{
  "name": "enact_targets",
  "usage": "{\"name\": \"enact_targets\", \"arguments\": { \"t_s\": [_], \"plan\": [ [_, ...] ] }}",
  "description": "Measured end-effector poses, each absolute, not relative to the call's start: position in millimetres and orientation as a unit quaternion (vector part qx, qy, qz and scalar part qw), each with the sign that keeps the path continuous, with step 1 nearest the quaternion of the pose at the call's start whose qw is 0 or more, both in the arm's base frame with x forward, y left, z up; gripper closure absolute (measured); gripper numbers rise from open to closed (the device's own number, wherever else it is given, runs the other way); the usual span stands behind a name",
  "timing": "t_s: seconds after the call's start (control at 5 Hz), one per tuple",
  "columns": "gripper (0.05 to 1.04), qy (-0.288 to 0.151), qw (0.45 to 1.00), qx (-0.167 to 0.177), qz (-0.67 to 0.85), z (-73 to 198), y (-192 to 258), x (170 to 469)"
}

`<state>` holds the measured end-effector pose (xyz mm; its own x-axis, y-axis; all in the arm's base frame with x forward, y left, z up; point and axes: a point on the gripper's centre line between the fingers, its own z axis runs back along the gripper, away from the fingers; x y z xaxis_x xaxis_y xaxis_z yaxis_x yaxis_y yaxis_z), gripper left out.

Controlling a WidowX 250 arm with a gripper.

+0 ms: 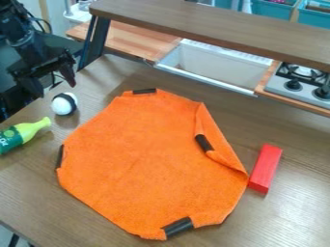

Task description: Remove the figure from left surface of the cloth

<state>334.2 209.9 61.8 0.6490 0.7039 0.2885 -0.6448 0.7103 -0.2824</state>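
Behind the brown wooden table (38, 193) I see a toy kitchen with a white sink (219, 67) and a stove (301, 82). My gripper (55, 87) hangs at the upper left, its fingers spread wide with nothing between them. The rounded white figure with a black band (63, 104) sits on the wood near it, off the orange cloth (142, 159), whose right side is folded over. I have a yellow-green bottle (24, 132) at the left edge and a red block (266, 168) just beside the cloth's right edge.
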Motion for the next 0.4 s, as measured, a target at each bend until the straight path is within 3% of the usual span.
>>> {"name": "enact_targets", "arguments": {
  "t_s": [0.4],
  "plan": [
    [0.084, -0.207, 0.921, -0.120, 0.308, 91, 180, 316]
  ]
}}
